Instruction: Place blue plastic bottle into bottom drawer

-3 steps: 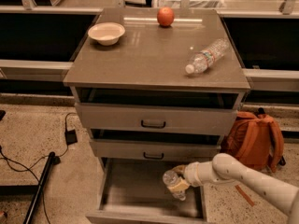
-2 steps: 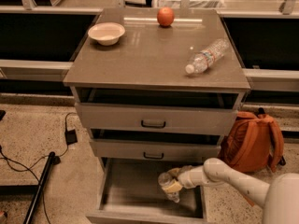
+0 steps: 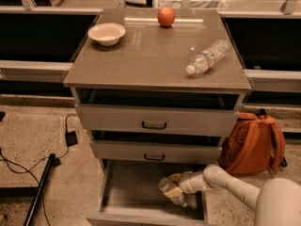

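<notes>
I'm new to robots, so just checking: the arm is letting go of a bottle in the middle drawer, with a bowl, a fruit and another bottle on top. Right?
Not quite. In the camera view the gripper is letting go of the bottle in the open bottom drawer, not the middle drawer. The bowl, fruit and second bottle are on top, as you said.

Lab-like room: cabinet (image 3: 155,60), floor cables (image 3: 69,136), backpack (image 3: 254,142); jaws inside bottom drawer (image 3: 134,185).

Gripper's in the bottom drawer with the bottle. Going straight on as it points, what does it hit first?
The gripper, letting go of the blue plastic bottle, points left and slightly down: likely the bottom drawer floor first, else its left wall. Depth is unclear.
</notes>
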Available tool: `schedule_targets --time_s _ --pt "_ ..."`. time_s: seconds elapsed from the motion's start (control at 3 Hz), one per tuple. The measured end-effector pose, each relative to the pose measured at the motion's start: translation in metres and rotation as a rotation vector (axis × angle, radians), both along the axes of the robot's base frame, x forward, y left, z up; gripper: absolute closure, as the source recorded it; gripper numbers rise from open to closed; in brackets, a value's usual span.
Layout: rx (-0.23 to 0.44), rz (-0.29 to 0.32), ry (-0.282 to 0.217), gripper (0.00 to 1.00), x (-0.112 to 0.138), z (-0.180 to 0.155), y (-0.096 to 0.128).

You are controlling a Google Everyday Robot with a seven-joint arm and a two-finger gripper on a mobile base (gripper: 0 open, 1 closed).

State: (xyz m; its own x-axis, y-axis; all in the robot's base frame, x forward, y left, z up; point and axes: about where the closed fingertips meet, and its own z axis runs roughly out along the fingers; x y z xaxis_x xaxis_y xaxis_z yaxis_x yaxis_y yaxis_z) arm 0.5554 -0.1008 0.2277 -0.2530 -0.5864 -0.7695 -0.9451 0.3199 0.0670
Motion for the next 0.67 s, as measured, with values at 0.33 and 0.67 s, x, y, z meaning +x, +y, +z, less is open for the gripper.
schedule_targets --time_s 0.33,0.67 --pt "0.0 0.0 0.0 0.37 0.0 0.0 0.0" --pt "0.0 0.0 0.0 0.15 0.0 0.0 0.0"
